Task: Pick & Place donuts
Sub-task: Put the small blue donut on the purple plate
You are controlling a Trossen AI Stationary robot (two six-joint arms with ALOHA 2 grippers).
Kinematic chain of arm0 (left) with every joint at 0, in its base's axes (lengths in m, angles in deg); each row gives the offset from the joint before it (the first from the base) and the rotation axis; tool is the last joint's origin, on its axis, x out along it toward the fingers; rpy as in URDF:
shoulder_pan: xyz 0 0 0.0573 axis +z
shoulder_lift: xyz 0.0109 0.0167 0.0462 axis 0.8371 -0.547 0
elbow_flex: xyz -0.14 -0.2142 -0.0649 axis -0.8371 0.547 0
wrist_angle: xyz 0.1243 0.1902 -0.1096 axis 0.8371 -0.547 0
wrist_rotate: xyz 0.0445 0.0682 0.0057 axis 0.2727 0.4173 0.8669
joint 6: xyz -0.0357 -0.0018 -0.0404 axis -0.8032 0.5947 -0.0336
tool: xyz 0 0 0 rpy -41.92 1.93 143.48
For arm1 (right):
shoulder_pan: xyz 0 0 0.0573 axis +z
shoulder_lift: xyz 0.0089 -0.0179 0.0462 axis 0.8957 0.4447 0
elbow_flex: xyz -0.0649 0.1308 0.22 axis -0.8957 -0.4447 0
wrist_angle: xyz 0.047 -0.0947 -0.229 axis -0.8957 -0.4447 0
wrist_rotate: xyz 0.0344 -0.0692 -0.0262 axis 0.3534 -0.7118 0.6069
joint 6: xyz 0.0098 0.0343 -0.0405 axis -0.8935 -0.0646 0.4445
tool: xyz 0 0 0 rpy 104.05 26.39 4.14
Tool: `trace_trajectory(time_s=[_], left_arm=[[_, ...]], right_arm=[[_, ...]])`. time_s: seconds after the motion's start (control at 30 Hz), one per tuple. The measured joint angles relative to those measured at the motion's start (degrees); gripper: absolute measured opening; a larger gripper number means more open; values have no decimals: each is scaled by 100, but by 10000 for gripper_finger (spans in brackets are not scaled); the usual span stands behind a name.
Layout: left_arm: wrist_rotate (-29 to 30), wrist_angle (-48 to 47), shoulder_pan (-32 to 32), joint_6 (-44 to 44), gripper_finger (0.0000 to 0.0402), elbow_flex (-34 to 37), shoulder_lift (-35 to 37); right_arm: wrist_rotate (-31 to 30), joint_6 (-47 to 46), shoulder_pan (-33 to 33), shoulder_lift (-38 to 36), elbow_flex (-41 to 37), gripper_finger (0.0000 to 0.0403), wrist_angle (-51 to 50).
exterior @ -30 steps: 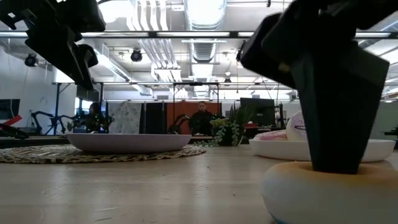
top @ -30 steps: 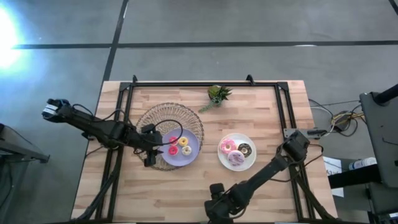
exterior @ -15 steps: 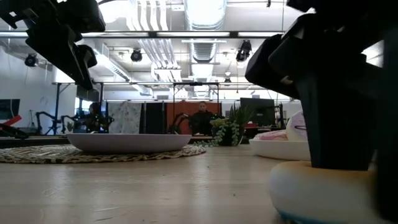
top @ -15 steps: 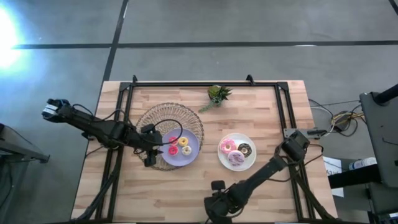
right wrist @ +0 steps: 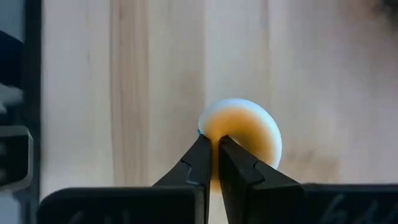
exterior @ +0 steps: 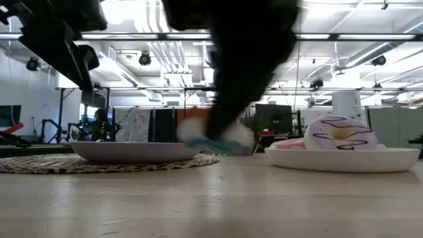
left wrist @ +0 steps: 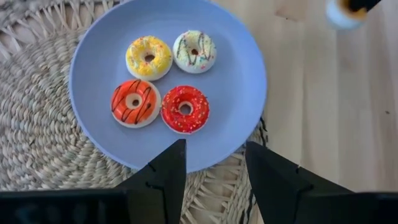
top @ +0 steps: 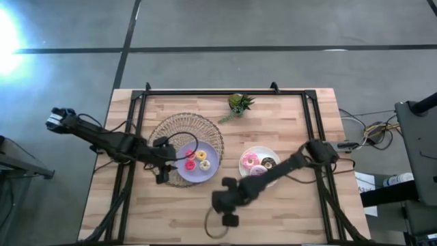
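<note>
My right gripper (right wrist: 211, 148) is shut on a pale donut with an orange top (right wrist: 244, 138). It hangs over the bare table in front of the two plates (top: 225, 205), and the low view shows it blurred (exterior: 211, 139). Several donuts, yellow (left wrist: 148, 56), white (left wrist: 194, 51), orange (left wrist: 135, 102) and red (left wrist: 185, 109), lie flat on the lavender plate (top: 208, 167). Pink and chocolate donuts lie on the white plate (top: 273, 156). My left gripper (left wrist: 214, 158) stands open above the lavender plate's edge, touching nothing. My right gripper pinches the donut's ring at the side nearest the wrist (right wrist: 214, 132) between its two fingertips, which almost meet. The fingers come from above, pointing down. The donut hangs at their ends, lifted clear of the table (exterior: 218, 140).
A round woven mat (top: 167, 137) lies under the lavender plate. A small green plant (top: 239, 104) stands near the far edge. A black frame (top: 311, 116) runs along the table's sides. Bare wood lies along the near edge.
My right gripper has shut on the pale donut that lay near the table's near edge. It has lifted the donut clear and carried it toward the far edge and a little toward the left.
</note>
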Motion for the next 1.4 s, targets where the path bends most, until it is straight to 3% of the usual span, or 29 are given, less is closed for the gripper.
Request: trace_trajectory(time_s=[0.13, 0.3, 0.53, 0.7, 0.97, 1.07, 1.23, 1.4], left_arm=[[350, -8, -207, 0, 139, -3, 177], [1722, -109, -718, -44, 132, -11, 438], [3313, -304, -1460, -331, 125, -11, 554], [4214, -297, -1606, -332, 125, -11, 414], [5481, -14, -1604, -481, 126, -17, 365], [5657, 342, -1572, -488, 126, -13, 360], [5684, 909, -1355, -508, 130, -9, 241], [5556, 1471, -1040, -535, 163, -7, -10]], right_arm=[[588, 227, -553, -89, -40, 13, 528], [883, 55, -1218, -334, -115, 13, 1253], [844, -1932, -1958, -762, -883, 13, 3775], [-5, -3473, -2112, -790, -1451, 13, 5906], [-2091, -4964, -2103, -798, -1856, 13, 6960], [-2766, -5281, -2103, -800, -1907, 13, 7149], [-3108, -5532, -2101, -800, -1904, 13, 7247], [-3117, -5484, -2101, -798, -1812, 13, 7528]])
